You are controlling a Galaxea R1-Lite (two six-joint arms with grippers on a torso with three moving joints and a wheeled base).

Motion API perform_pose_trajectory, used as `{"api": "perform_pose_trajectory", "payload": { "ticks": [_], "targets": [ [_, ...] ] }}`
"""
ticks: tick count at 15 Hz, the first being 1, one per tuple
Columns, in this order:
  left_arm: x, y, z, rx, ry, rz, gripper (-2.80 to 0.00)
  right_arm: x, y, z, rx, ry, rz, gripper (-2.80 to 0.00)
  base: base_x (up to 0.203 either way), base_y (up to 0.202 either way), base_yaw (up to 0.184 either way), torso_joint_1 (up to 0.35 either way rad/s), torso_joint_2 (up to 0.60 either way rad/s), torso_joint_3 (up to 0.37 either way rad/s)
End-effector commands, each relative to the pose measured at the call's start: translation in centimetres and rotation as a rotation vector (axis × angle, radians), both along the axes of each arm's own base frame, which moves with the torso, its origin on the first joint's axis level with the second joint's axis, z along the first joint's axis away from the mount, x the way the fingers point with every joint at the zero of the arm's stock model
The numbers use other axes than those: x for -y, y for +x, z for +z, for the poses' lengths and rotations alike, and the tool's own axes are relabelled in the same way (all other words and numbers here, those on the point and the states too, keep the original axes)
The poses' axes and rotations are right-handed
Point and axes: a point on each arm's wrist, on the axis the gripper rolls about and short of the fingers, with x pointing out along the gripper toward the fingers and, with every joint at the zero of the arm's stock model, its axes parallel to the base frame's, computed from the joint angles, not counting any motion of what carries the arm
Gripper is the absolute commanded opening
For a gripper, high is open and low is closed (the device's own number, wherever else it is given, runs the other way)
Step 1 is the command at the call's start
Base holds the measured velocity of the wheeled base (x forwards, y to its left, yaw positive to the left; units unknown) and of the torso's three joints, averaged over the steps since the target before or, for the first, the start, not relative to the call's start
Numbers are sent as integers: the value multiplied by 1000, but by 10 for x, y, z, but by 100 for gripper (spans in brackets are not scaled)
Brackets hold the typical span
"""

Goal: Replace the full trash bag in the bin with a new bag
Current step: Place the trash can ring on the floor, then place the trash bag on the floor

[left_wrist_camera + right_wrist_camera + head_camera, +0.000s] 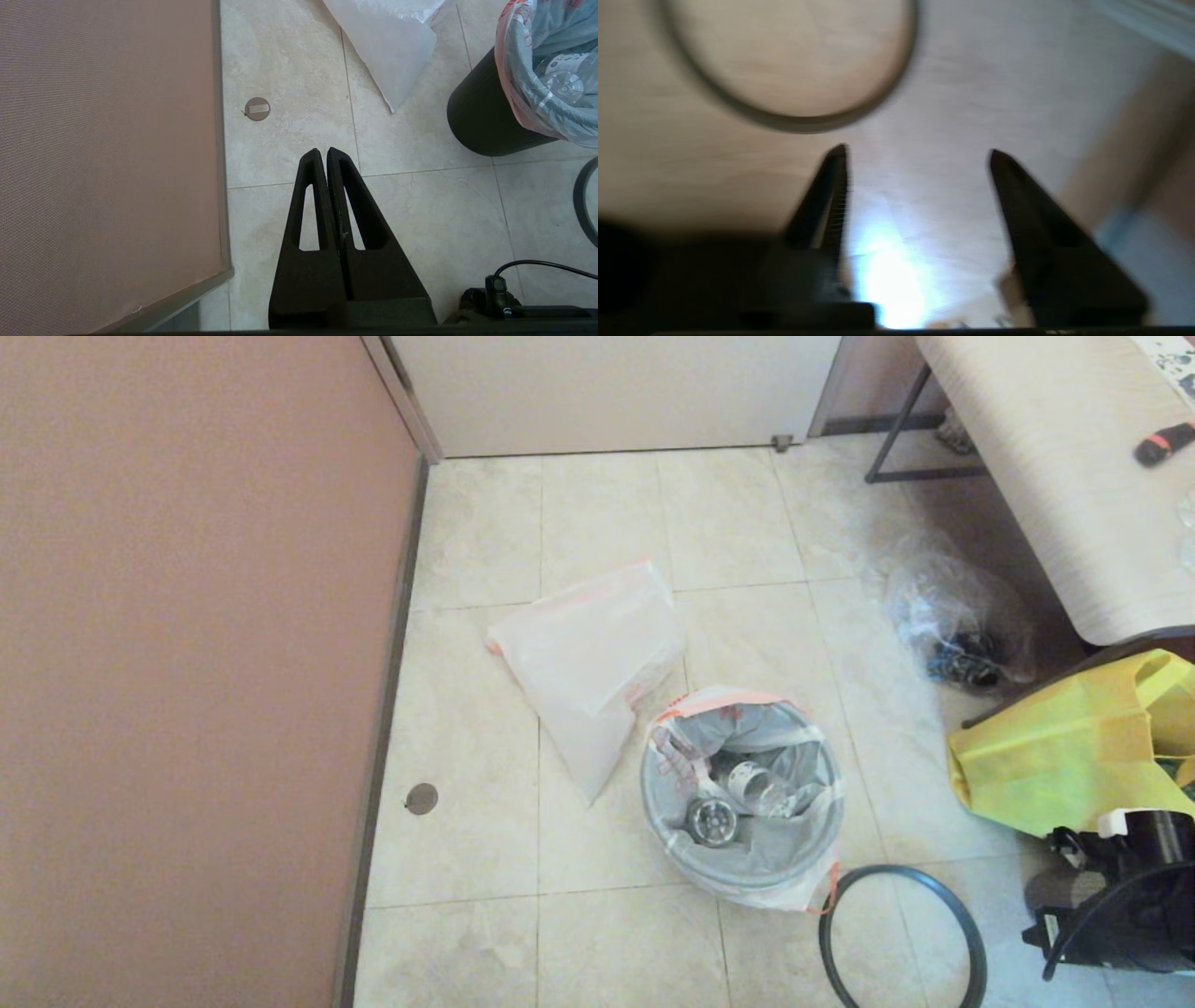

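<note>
The full trash bag (747,784) is seen seated in the bin (486,121) on the tiled floor (597,523), its orange-banded mouth folded out over the bin's edge, with bottles (761,787) showing inside; it has not yet been lifted out. The dark rim ring (901,933) is laid flat on the floor just beside the bin, on the robot's near right, presumably taken off so that the bag's edge is freed for pulling. The new bag (588,663) is spread limp on the floor just beyond the bin towards the wall (187,663), probably kept within reach for lining later. Further out, a clear bag (962,625) with dark items is found under the worktop (1046,476), and a yellow tote (1074,756) stands at the right. The bin's black side wall is shown only in the left wrist view, being hidden by the bag's overhang from the head camera; there the left gripper (323,151) is seen with fingers pressed together, parked over bare tile near the wall. The right gripper (915,151) is shown by the head camera and by its own, blurred, with fingers spread apart and nothing between them, over the floor near the ring
</note>
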Motion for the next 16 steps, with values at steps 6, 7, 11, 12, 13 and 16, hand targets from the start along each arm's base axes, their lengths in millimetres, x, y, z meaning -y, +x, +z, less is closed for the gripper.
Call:
{"api": "perform_pose_trajectory", "payload": {
  "ticks": [6,7,11,12,13,16],
  "targets": [
    [0,0,0,-2,0,0,-280,-73,-12,15,53,213,142,-280,0,0,0,0,0,0],
    [0,0,0,-2,0,0,-280,-83,-10,18,68,238,145,-280,0,0,0,0,0,0],
    [0,0,0,-2,0,0,-280,-102,-7,37,150,322,158,-280,0,0,0,0,0,0],
    [0,0,0,-2,0,0,-280,-107,-5,40,165,337,164,-280,0,0,0,0,0,0],
    [0,0,0,-2,0,0,-280,-112,-2,44,182,354,165,-280,0,0,0,0,0,0],
    [0,0,0,-2,0,2,-280,-123,10,50,249,381,195,-280,0,0,0,0,0,0]
  ]
}}
